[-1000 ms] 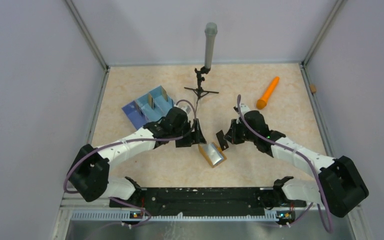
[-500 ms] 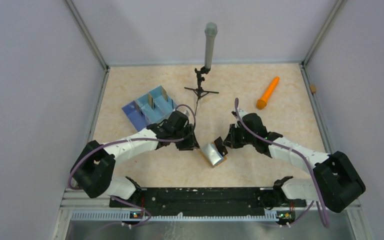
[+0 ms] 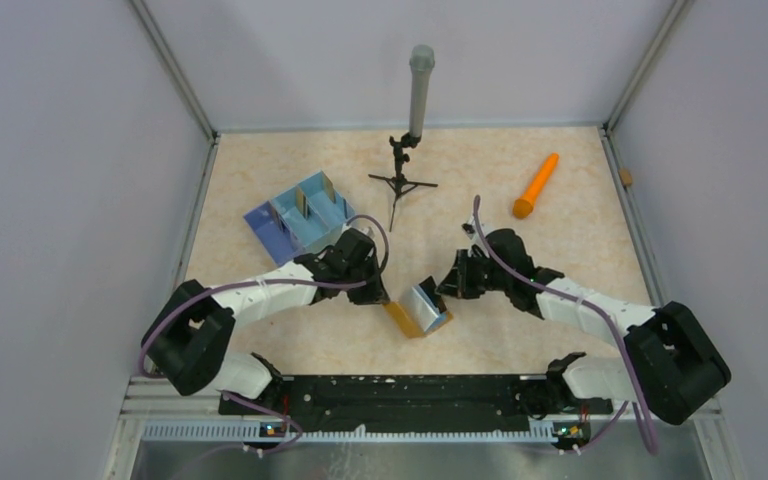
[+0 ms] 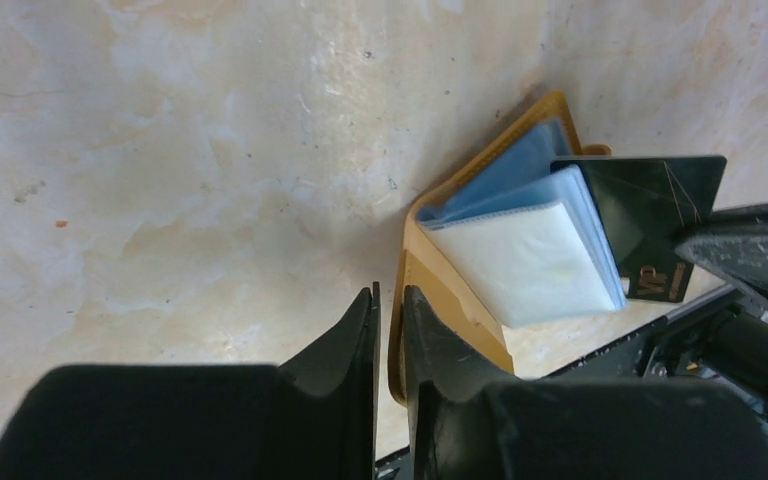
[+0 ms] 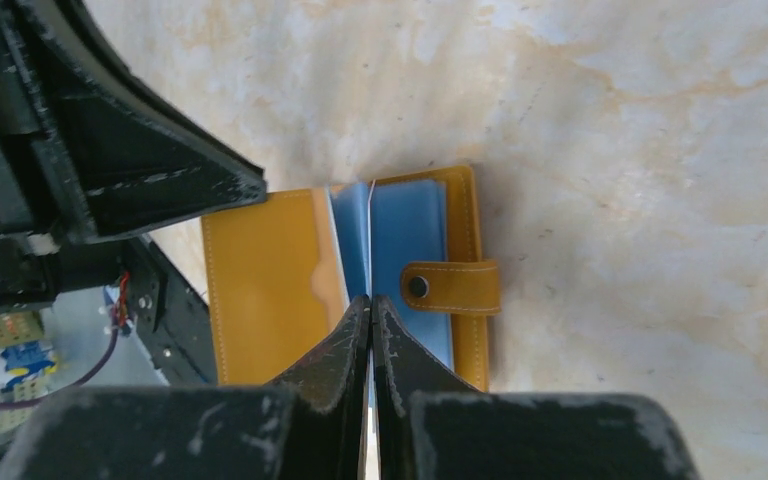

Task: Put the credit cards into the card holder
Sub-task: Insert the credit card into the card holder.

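The card holder [image 3: 418, 312] lies open on the table, mustard outside with bluish and clear pockets [image 4: 530, 250]. My left gripper [image 4: 390, 292] has its jaws closed around the edge of the mustard cover flap [image 4: 440, 275] on the holder's left side [image 3: 382, 297]. My right gripper [image 5: 371, 298] is shut on a dark credit card [image 4: 645, 205], seen edge-on as it meets the blue pockets [image 5: 400, 230] beside the snap tab [image 5: 450, 287]. Two more greyish-brown cards [image 3: 302, 203] stand upright in the blue tray.
A blue divided tray [image 3: 278, 225] sits at the left behind my left arm. An orange cone-shaped stick [image 3: 537, 186] lies at the back right. A grey cylinder on a small black tripod [image 3: 415, 120] stands at the back centre. Walls enclose the table.
My left gripper moved toward the near side and closed from wide open onto the holder's cover. The holder shifted slightly left and stands more open. My right gripper stayed shut and closed in on the pockets.
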Controlling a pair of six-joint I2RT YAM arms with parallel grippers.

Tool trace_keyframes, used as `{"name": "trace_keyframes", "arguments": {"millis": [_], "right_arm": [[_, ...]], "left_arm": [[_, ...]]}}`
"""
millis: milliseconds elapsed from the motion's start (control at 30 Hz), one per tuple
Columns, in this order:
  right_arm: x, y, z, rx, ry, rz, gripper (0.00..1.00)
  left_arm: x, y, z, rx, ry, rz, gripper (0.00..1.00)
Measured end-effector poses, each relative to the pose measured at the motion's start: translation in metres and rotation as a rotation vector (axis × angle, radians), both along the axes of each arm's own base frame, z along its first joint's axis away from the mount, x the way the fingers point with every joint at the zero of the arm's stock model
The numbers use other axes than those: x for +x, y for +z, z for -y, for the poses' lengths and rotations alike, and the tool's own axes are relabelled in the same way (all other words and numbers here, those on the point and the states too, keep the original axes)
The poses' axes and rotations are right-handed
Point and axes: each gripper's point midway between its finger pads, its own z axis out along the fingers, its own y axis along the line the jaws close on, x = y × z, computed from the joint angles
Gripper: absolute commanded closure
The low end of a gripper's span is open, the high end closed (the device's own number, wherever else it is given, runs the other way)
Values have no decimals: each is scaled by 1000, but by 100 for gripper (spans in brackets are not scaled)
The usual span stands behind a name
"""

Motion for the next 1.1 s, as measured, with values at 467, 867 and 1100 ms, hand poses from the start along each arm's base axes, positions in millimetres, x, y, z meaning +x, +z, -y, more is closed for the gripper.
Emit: {"name": "trace_keyframes", "arguments": {"millis": [467, 867, 1100], "right_arm": [[-22, -7, -26, 58, 14, -67, 100], [-25, -3, -29, 47, -60, -53, 100], [-28, 2, -28, 38, -71, -42, 100]], "left_arm": [[32, -16, -7, 33, 65, 159, 63], [34, 22, -13, -22, 107, 229, 27], [14, 43, -11, -119, 104, 199, 39]]}}
